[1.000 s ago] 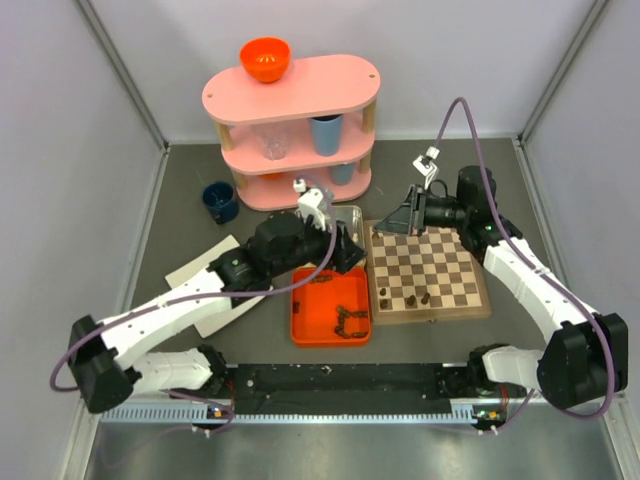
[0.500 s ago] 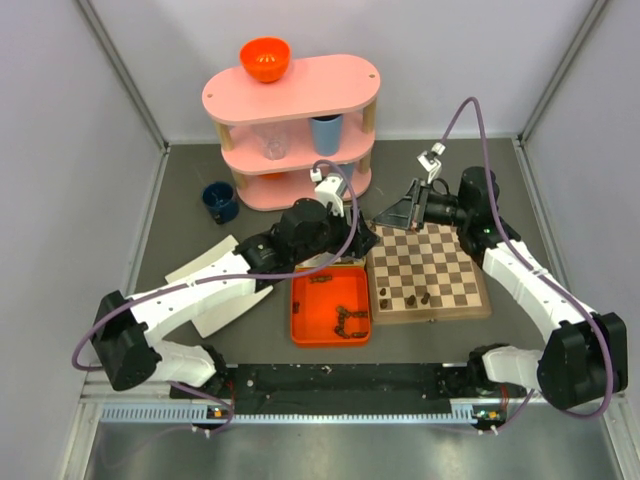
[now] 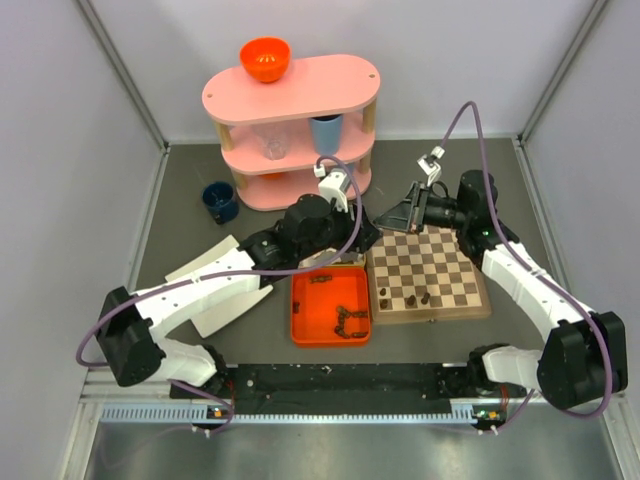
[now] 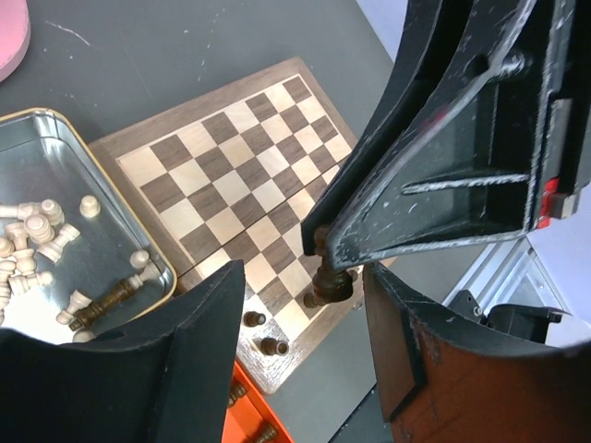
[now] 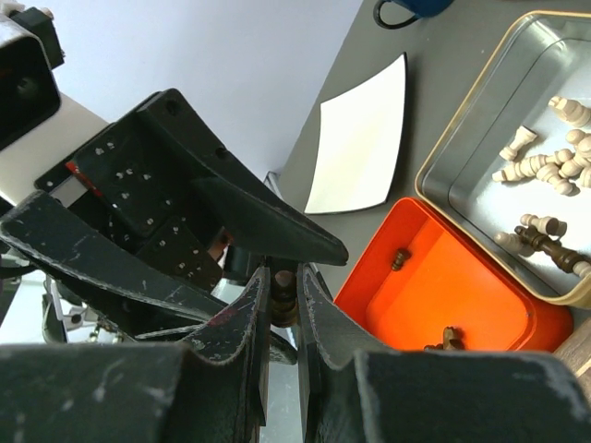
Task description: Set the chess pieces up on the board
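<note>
My right gripper is shut on a small dark-brown chess piece, held above the table just off the left edge of the board. My left gripper is open, its two fingers on either side of that piece, with a gap on each side. In the top view the left gripper and the right gripper meet by the board's far-left corner. Dark pieces stand along the board's near edge. Cream pieces lie in the silver tin.
An orange tray with several dark pieces sits left of the board, under the left arm. A pink shelf carrying an orange bowl stands at the back. A blue mug and a white sheet lie to the left.
The left arm has swung right and away from the tray to meet the right gripper, and its jaws have narrowed around the held piece. The right gripper has barely moved, still shut.
</note>
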### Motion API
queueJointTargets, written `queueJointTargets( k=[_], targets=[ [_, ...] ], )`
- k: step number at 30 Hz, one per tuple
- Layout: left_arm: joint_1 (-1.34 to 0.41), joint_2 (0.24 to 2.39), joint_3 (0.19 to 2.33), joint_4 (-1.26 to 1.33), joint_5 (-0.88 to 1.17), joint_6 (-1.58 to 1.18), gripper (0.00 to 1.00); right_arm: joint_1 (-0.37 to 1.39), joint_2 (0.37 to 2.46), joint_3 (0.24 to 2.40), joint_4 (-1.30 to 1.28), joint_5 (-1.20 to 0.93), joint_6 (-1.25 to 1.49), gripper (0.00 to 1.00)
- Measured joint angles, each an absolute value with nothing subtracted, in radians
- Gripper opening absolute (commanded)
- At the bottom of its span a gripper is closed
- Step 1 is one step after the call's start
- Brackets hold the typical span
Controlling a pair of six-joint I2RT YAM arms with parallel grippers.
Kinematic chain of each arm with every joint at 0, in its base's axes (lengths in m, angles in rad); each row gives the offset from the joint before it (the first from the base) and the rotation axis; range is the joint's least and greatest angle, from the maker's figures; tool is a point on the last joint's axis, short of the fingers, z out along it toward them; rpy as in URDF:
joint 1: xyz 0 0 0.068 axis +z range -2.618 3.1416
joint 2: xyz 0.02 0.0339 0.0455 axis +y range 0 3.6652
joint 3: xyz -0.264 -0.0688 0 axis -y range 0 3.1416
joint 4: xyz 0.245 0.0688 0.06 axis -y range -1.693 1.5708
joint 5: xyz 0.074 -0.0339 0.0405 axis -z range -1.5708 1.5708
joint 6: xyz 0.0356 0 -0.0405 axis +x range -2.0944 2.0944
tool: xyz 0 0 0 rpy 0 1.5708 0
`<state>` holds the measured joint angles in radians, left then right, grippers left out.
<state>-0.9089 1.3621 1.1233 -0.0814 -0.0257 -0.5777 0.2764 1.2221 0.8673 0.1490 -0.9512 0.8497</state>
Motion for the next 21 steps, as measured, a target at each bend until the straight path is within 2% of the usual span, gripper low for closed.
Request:
queueJointTargets(
  k=[8, 11, 12, 16, 19, 21],
  targets=[
    [-0.91, 1.374, 1.146, -0.08, -0.031, -0.577, 0.48, 0.276, 1.222, 0.858, 0.15, -0.945, 0.85, 0.11],
    [-0.913, 1.388, 1.16, -0.084, -0.032, -0.574, 0.39, 0.274, 1.222, 0.858, 0.15, -0.941, 0.85, 0.11],
    [-0.913, 1.393, 1.166, -0.085, -0.031, -0.573, 0.29, 0.273, 1.222, 0.858, 0.151, -0.938, 0.85, 0.12],
    [-0.918, 1.405, 1.182, -0.089, -0.028, -0.563, 0.13, 0.271, 1.222, 0.857, 0.156, -0.932, 0.85, 0.13],
    [-0.918, 1.406, 1.187, -0.097, -0.029, -0.548, 0.06, 0.271, 1.222, 0.857, 0.16, -0.931, 0.85, 0.18],
    [-0.918, 1.405, 1.19, -0.103, -0.031, -0.53, 0.05, 0.272, 1.222, 0.857, 0.163, -0.931, 0.849, 0.33]
  ],
)
